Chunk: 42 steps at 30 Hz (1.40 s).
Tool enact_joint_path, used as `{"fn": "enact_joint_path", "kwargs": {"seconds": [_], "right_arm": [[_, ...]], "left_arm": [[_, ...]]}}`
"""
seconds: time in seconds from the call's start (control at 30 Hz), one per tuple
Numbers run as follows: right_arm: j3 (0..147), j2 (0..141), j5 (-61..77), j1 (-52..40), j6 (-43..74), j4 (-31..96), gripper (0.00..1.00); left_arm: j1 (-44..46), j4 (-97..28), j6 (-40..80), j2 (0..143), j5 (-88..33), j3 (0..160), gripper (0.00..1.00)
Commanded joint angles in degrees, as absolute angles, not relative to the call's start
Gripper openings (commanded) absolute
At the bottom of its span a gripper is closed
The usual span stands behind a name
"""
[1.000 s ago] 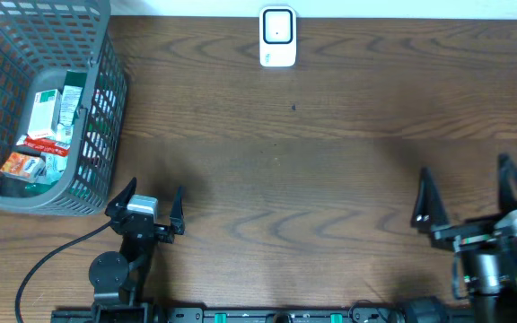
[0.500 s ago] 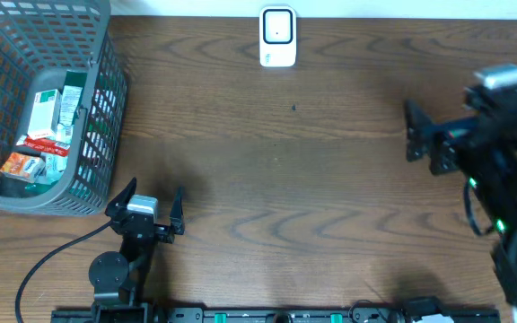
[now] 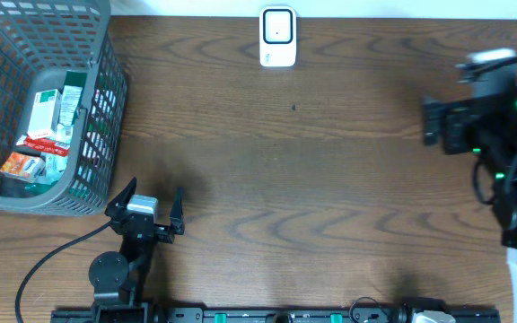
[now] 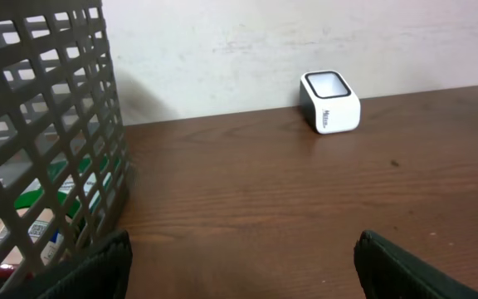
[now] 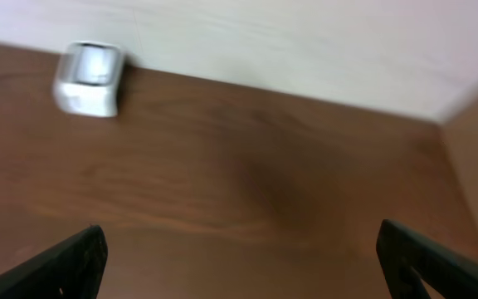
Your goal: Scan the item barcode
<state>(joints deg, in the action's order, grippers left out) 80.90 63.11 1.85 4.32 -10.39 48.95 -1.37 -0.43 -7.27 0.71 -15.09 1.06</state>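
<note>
Right arm moving, nothing grasped: left gripper (image 3: 155, 190) and right gripper (image 3: 430, 124) both wide, empty (boxes (image 3: 54, 115) lie in basket (image 3: 108, 90)). Next: pick one, present to barcode scanner (image 3: 277, 38).

Test-lab bench, mock shop checkout: wood-grain table (image 3: 330, 170), plain white wall (image 4: 247, 41), barcode scanner (image 3: 277, 38) at back edge, plastic basket (image 3: 108, 99) of packaged goods (image 3: 50, 118).

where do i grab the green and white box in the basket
Probably across its narrow width, on the long sides, coming straight down: the box lies long and slim among other packs, and the basket walls block any side approach.
</note>
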Motion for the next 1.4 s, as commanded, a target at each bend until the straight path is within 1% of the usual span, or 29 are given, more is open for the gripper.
{"fn": "enact_joint_path", "kwargs": {"seconds": [0.0,0.1,0.27,0.63,0.83,1.37], "right_arm": [[81.71,63.02,1.50,13.08,-7.31,50.15,0.99],[81.73,63.00,1.56,15.92,-7.33,50.43,0.99],[81.73,63.20,1.58,15.92,-7.31,52.34,0.99],[81.71,63.29,1.58,15.92,-7.33,62.37,0.99],[81.71,63.33,1.58,15.92,-7.33,65.78,0.99],[81.71,63.33,1.58,15.92,-7.31,65.89,0.99]], "left_arm": [[-1.58,-2.55,-6.55,0.60,-15.84,0.23,0.86],[-1.58,-2.55,-6.55,0.60,-15.84,0.23,0.86],[-1.58,-2.55,-6.55,0.60,-15.84,0.23,0.86],[-1.58,-2.55,-6.55,0.60,-15.84,0.23,0.86],[-1.58,-2.55,-6.55,0.60,-15.84,0.23,0.86],[-1.58,-2.55,-6.55,0.60,-15.84,0.23,0.86]]}}
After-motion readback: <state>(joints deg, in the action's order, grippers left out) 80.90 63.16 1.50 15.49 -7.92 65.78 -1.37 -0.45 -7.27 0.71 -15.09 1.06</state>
